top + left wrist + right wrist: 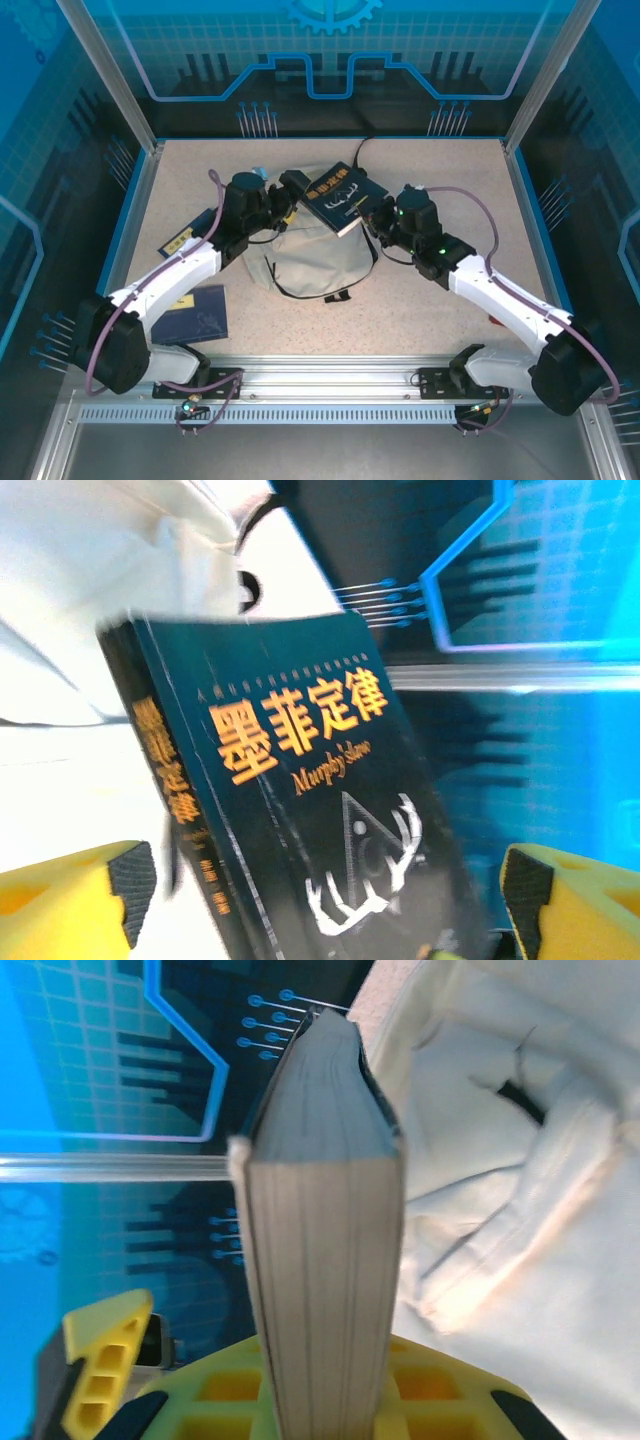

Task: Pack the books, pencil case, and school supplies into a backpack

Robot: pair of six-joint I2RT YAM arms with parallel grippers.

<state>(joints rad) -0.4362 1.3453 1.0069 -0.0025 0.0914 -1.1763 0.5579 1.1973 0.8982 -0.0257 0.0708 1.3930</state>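
Right end effector (375,224) clamps the Murphy's Law book (338,195) over the backpack (315,265), left end effector (296,192) gapes empty, two books (205,312) unpacked to its left.

Beige speckled table top (545,230), blue edging (128,215) on left, far and right sides. 2 aluminium posts slant up from far corners: left post (105,70), right post (557,70). Far wall is a blue panel (200,50) with grid and circuit-line print, gear graphic (332,12) at top centre. Slotted aluminium rail (330,412) runs along near edge. Wrist views: same blue printed panel (570,580) (70,1070), horizontal aluminium bar (520,677) (110,1167).
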